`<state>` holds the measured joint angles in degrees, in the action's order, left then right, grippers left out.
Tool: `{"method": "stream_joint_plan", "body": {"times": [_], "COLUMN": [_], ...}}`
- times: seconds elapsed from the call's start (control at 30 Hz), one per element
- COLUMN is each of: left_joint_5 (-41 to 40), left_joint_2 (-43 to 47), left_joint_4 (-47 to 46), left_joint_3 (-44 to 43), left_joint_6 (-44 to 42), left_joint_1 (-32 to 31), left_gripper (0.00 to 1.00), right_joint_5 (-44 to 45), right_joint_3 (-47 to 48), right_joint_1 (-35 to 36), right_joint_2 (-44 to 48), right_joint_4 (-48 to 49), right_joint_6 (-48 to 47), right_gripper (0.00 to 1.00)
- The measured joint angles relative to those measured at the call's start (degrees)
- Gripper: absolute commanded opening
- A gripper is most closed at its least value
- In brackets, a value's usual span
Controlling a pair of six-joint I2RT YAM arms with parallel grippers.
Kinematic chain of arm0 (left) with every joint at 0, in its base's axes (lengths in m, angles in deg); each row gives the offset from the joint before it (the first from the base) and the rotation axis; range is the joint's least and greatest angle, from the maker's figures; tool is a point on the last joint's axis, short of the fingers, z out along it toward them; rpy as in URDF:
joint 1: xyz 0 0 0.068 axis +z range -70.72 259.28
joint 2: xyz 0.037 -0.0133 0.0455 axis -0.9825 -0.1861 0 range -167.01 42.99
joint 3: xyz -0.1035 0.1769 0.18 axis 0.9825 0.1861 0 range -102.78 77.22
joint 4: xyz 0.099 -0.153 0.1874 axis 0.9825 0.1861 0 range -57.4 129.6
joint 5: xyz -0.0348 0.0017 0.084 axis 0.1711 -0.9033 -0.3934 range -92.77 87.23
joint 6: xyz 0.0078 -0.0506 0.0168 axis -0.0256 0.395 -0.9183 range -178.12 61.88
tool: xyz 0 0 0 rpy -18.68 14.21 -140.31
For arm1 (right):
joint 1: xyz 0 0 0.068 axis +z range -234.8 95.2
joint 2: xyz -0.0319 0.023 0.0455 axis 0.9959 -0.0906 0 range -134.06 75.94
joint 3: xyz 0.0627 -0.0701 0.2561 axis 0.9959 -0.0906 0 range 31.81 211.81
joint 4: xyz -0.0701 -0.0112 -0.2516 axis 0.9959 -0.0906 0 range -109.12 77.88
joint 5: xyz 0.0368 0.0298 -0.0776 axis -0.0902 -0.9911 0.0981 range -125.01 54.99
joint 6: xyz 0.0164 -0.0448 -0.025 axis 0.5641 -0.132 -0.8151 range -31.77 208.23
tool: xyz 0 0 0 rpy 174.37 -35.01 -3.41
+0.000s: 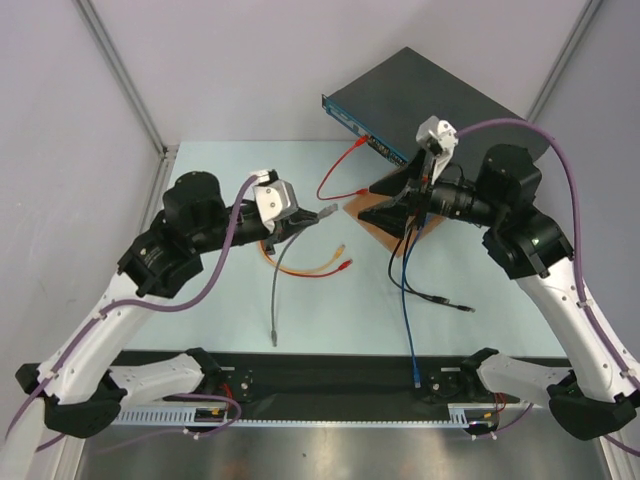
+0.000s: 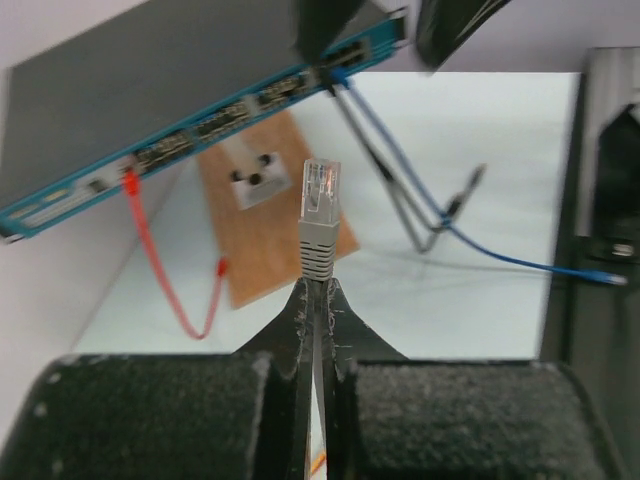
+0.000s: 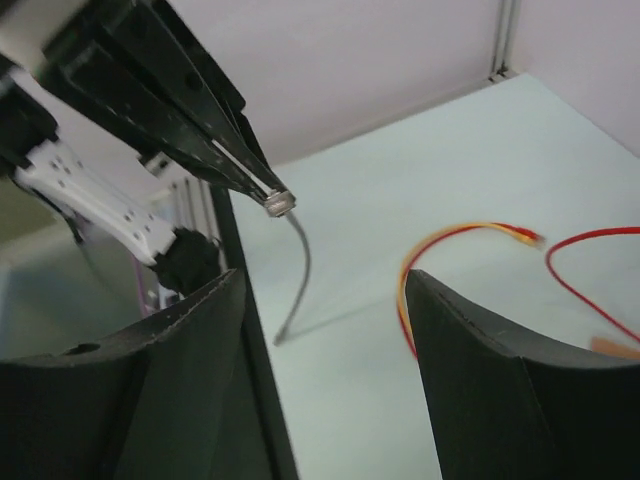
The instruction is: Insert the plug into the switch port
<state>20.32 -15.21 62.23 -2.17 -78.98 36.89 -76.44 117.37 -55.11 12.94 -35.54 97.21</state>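
Note:
The switch [image 1: 430,90] is a flat black box at the back right, its blue front face [image 1: 362,133] turned toward the table; the face also shows in the left wrist view [image 2: 200,130]. My left gripper [image 1: 318,214] is shut on the grey cable just behind its clear plug [image 2: 320,188]. The plug points at the sockets, still well short of them. My right gripper [image 1: 372,200] is open and empty, over the brown wooden board [image 1: 362,214] in front of the switch. In the right wrist view its fingers [image 3: 180,340] stand wide apart.
A red cable [image 1: 335,170], a blue cable [image 1: 408,320] and a black cable [image 1: 440,298] run from the switch face onto the table. The grey cable [image 1: 277,290] trails toward the near edge. An orange cable with a yellow plug [image 1: 320,268] lies mid-table.

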Motion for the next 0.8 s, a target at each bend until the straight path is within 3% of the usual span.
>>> {"method": "stream_joint_plan", "body": {"times": [0.3, 0.47, 0.63, 0.8], "left_joint_5": [20.31, 28.41, 32.98, 35.41], "left_joint_2": [-6.58, -9.49, -10.58, -10.69], "left_joint_4": [7.61, 8.74, 8.9, 8.9], "left_joint_3": [-3.96, -3.91, -3.52, -3.48], "left_joint_6": [11.47, 17.51, 21.33, 22.62], "left_joint_1": [-0.13, -0.13, -0.13, -0.13], "left_gripper": [0.0, 0.0, 0.0, 0.0], "right_joint_5": [3.61, 5.44, 8.24, 11.13], "right_joint_3": [-0.39, -0.5, -1.95, -3.08], "right_joint_1": [10.47, 17.94, 23.5, 26.4], "right_joint_2": [4.13, 6.34, 6.78, 5.9], "right_joint_4": [-8.2, -13.9, -18.23, -21.38], "right_joint_6": [-35.76, -49.86, -58.1, -60.67], "right_gripper": [0.71, 0.66, 0.6, 0.53]}}
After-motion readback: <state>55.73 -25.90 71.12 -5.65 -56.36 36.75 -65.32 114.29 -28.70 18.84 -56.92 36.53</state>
